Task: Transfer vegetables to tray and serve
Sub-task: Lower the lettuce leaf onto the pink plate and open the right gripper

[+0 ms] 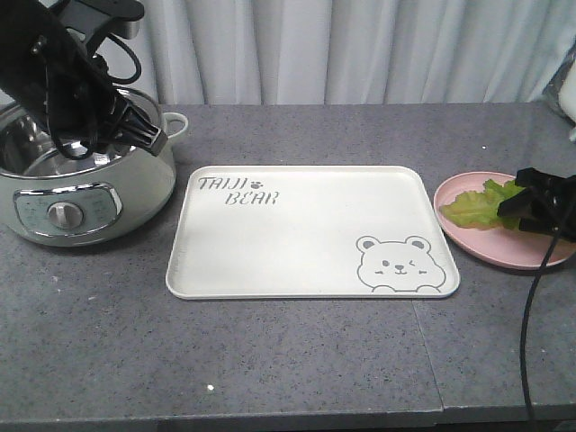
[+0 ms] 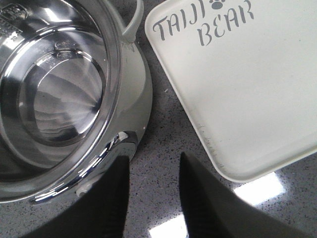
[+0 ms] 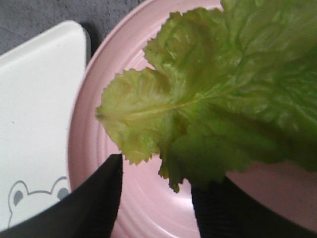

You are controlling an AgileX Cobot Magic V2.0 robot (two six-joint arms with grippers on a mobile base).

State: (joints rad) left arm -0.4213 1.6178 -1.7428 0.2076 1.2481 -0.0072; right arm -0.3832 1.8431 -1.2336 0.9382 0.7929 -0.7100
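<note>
Reaching for the pickup, you hold the right claw [image 3: 156, 198] spread over the lettuce leaves [image 3: 213, 99] on the pink plate [image 3: 86, 148]; next pinch a leaf edge and carry it left to the bare tray [image 1: 297, 225], while your left claw [image 2: 154, 168] hangs spread by the pot [image 2: 59, 99].

Ruffled lettuce leaves [image 1: 474, 207] on pink plate [image 1: 504, 257], beside cream tray [image 1: 297, 236]

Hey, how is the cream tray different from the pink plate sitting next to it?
The tray is rectangular with rounded corners; the pink plate is round. The tray is cream with grey lettering and a bear drawing; the plate is plain pink. The tray is the larger of the two and carries nothing, while the plate holds lettuce leaves. Both lie flat on the grey counter.
</note>
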